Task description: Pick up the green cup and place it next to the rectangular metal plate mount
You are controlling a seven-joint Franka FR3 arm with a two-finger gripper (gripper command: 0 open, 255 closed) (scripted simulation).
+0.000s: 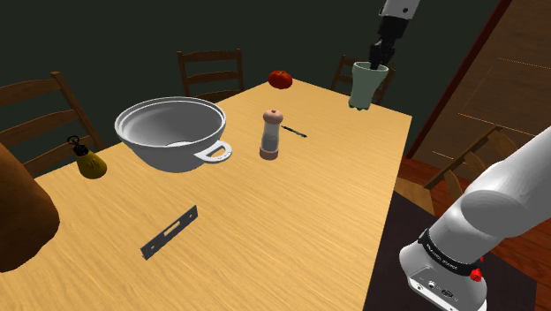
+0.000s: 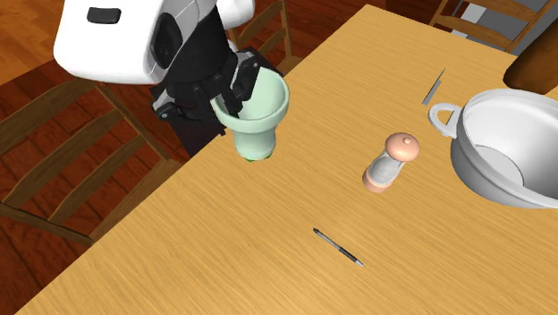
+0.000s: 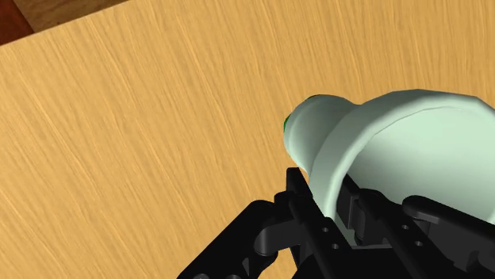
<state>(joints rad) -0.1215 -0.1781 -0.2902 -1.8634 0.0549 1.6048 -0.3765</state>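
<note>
gripper clasping pale green cup, wooden table below, chairs, wooden floor

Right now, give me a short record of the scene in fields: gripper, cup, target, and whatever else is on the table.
gripper: gripper shut on the cup's rim
cup: pale green cup, by the table far edge in the shoulder view
target: metal plate mount, flat on the table, far from the cup
also on table: pepper mill, pen, grey bowl
status: cup not yet beside the mount
</note>
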